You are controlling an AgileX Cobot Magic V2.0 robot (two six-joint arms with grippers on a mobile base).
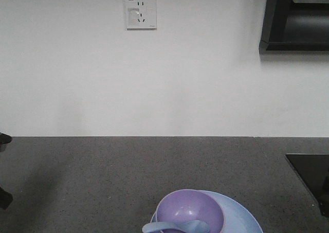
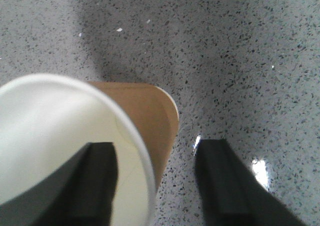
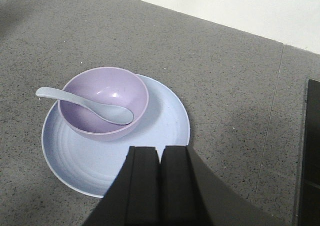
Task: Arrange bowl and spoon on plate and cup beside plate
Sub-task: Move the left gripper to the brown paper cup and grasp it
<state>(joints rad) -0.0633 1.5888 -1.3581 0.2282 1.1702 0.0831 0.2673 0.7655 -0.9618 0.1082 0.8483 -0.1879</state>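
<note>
Cup [image 2: 150, 121] on counter [image 2: 250, 61], plate out of that view. Left gripper [image 2: 155, 146] wide, one finger inside rim, one outside, wall not pinched. Paper likely light, crushable: pinch wall gently. Right gripper [image 3: 160, 151] closed, empty, well above the counter. Bowl [image 3: 105, 89] on plate, spoon [image 3: 107, 111] in bowl.

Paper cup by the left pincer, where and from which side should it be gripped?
Pinch the side wall of the paper cup just under the rolled rim, coming from above. Its open mouth faces up, and the left pincer straddles that wall, open.
</note>
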